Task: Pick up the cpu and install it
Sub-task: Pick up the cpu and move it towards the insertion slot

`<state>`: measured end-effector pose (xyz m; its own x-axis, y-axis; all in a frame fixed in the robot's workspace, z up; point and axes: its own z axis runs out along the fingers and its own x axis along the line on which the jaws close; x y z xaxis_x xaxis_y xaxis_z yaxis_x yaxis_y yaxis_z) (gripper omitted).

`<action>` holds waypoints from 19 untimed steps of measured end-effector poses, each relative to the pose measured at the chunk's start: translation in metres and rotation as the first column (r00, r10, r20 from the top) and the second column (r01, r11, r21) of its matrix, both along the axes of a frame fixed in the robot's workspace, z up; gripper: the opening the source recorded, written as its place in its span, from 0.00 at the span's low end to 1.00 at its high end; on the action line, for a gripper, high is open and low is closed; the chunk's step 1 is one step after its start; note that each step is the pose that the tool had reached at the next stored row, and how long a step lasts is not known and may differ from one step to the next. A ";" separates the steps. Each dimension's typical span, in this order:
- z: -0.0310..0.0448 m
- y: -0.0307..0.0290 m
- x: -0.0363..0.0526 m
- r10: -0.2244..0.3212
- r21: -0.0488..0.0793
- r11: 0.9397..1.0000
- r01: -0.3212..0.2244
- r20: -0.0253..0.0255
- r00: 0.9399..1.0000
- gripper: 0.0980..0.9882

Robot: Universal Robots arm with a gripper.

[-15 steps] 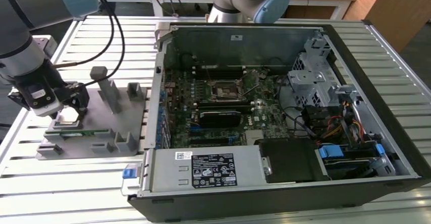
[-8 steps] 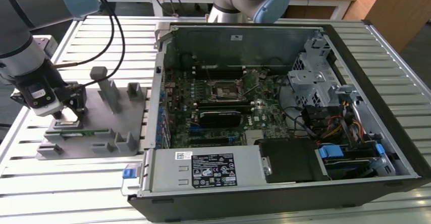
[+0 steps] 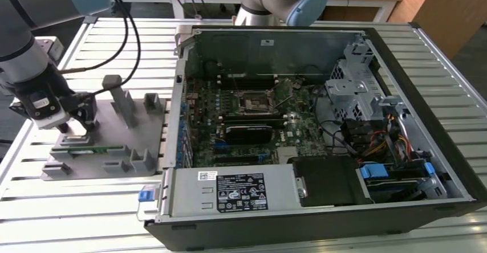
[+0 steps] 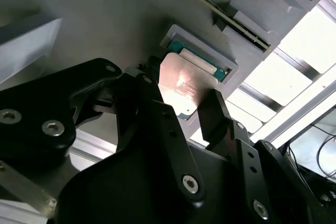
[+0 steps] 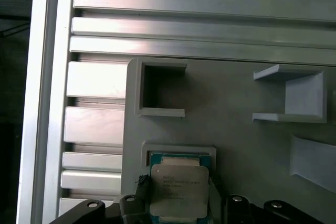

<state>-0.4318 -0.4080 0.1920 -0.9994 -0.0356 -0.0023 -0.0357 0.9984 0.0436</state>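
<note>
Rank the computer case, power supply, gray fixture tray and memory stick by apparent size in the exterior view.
1. computer case
2. gray fixture tray
3. power supply, fairly close to the tray
4. memory stick, clearly the smallest

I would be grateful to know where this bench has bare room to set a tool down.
Bare slats of the table lie between the grey tray and the near edge, and more beyond the tray beside the computer case. The tray is crowded with holders, with the pincer at the cpu; the case is packed.
</note>
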 end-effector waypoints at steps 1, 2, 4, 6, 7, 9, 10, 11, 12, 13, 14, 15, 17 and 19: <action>0.0013 0.0000 0.0000 0.000 0.000 1.000 0.000 0.000 1.000 0.49; 0.0026 0.0000 0.0000 0.000 0.000 1.000 0.000 0.000 1.000 0.49; 0.0052 0.0000 0.0000 0.000 0.000 1.000 0.000 0.000 1.000 0.49; 0.0082 0.0000 0.0000 0.000 0.000 1.000 0.000 0.000 1.000 0.49; 0.0095 0.0000 0.0000 0.000 0.000 1.000 0.000 0.000 1.000 0.49; 0.0119 0.0000 0.0000 0.000 0.000 1.000 0.000 0.000 1.000 0.49; 0.0132 0.0000 0.0000 0.000 0.000 1.000 0.000 0.000 1.000 0.49; 0.0140 0.0000 0.0000 0.000 0.000 1.000 0.000 0.000 1.000 0.49; 0.0148 0.0000 0.0000 0.000 0.000 1.000 0.000 0.000 1.000 0.49; 0.0159 0.0001 0.0000 0.000 0.000 1.000 0.000 0.000 1.000 0.49; 0.0179 0.0000 0.0000 0.000 0.000 1.000 0.000 0.000 1.000 0.49; 0.0195 0.0000 0.0000 0.000 0.000 1.000 0.000 0.000 1.000 0.49; 0.0215 0.0000 0.0000 0.000 0.000 1.000 0.000 0.000 1.000 0.49; 0.0235 0.0000 0.0000 0.000 0.001 1.000 0.000 -0.001 1.000 0.49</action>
